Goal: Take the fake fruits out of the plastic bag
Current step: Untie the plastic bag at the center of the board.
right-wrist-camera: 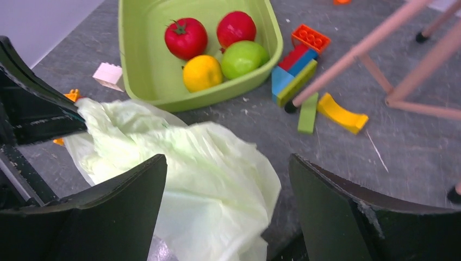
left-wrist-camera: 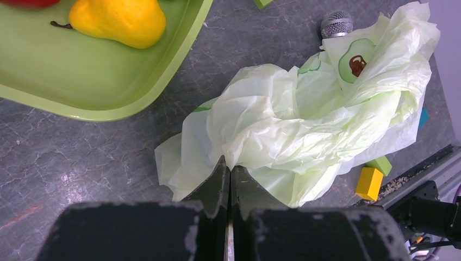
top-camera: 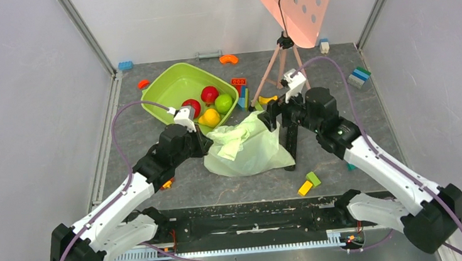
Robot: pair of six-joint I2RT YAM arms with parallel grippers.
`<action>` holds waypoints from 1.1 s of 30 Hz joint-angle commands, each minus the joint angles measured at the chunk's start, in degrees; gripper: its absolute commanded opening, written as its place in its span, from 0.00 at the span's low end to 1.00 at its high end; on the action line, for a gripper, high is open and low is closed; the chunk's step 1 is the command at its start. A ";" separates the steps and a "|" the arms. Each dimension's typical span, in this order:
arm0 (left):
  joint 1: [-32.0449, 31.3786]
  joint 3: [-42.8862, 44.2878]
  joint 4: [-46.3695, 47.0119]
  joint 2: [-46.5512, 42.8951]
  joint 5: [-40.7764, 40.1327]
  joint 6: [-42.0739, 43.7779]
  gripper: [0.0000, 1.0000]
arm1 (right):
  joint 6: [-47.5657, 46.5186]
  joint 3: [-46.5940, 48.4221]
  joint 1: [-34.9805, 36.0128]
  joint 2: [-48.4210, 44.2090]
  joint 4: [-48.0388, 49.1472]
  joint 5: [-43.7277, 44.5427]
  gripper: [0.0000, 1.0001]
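**Bag pinched on one side, wide jaws on the other**

In the middle of the grey counter: the plastic bag, thin, pale green, all scrunched up, just in front of the green tub; a little avocado picture printed on it; too crumpled to see inside.

Squeezed tight together: the left jaws, pinching the bag's left edge, with folds running toward the tips; behind them the left arm, reaching in from the near left corner.

Spread wide: the right jaws, gripping nothing, hovering over the bag's far right side, with the bag just below; behind them the right arm, reaching in from the near right corner.

Inside the tub, at its right end: the round green fruit, snug beside the red apple and the yellow pear; next to those, the red tomato.

Just right of the tub: a stack of toy blocks; near the front edge, apart from the bag: a yellow block touching a green block.
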 commanded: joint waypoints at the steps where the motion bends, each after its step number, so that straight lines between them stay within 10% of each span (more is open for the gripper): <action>1: 0.19 -0.35 2.75 -0.97 1.75 0.27 0.02 | -2.77 7.02 0.46 6.25 -0.79 -6.58 0.86; 16: 0.11 0.05 3.64 1.04 2.30 0.34 0.02 | -0.60 6.20 6.77 14.83 -0.96 -0.98 0.89; 29: 0.13 0.19 3.63 1.55 3.46 0.06 0.02 | -0.23 1.36 6.77 11.98 -0.99 -0.39 0.08; 33: 0.11 0.29 3.16 1.58 2.97 -0.13 0.02 | 1.50 -0.58 6.74 9.50 -0.55 2.46 0.00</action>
